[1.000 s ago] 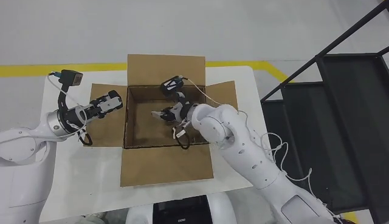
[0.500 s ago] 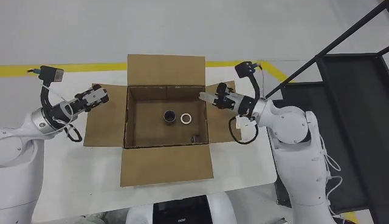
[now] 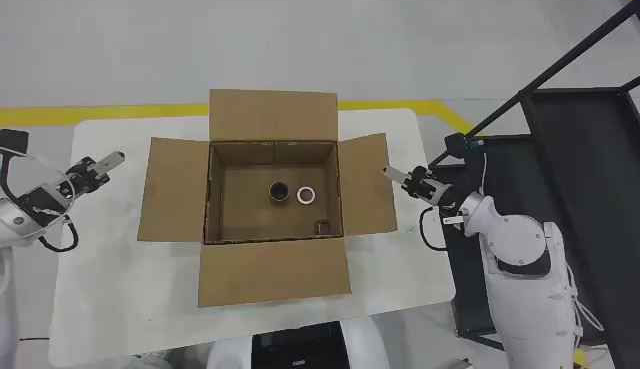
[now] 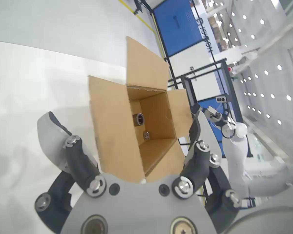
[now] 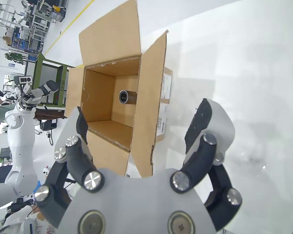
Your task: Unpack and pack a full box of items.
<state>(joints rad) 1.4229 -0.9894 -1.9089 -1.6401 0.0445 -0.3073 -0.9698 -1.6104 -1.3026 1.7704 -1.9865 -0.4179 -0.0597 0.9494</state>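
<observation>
An open cardboard box (image 3: 275, 269) stands mid-table with all its flaps spread. On its floor lie a dark cylinder (image 3: 279, 191), a white roll (image 3: 307, 197) and a small dark part (image 3: 322, 227). My left gripper (image 3: 105, 162) hangs open over the table's left side, well off the left flap. My right gripper (image 3: 395, 174) is open just past the right flap. In the left wrist view the open gripper (image 4: 122, 118) faces the box (image 4: 107, 113) and cylinder (image 4: 138, 119). The right wrist view shows the open gripper (image 5: 144, 115), box (image 5: 107, 40) and cylinder (image 5: 124, 97).
The white table (image 3: 120, 269) has bare room on both sides of the box. A black metal stair frame (image 3: 560, 149) stands close by the table's right edge. A yellow floor line (image 3: 100, 114) runs behind the table.
The right arm came up out of the box and swung away to the right, past the right flap. The left arm drew back leftward from the left flap.
</observation>
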